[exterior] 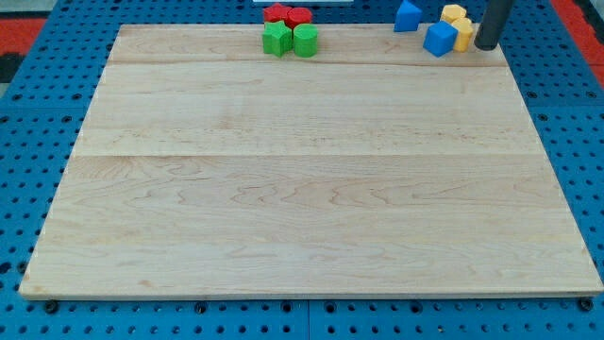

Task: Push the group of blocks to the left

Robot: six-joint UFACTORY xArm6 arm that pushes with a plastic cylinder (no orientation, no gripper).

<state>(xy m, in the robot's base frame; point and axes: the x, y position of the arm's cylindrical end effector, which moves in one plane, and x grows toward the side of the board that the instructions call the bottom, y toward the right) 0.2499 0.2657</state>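
Observation:
My tip is at the view's top right, just right of a cluster of blocks. That cluster holds a blue cube, a yellow block touching its right side, another yellow block behind, and a blue triangular block a little to the left. The tip stands very close to the right yellow block; I cannot tell if they touch. Further left at the top edge sit a green star-like block, a green rounded block, a red star-like block and a red rounded block, packed together.
The wooden board lies on a blue pegboard surface. All blocks sit along the board's top edge.

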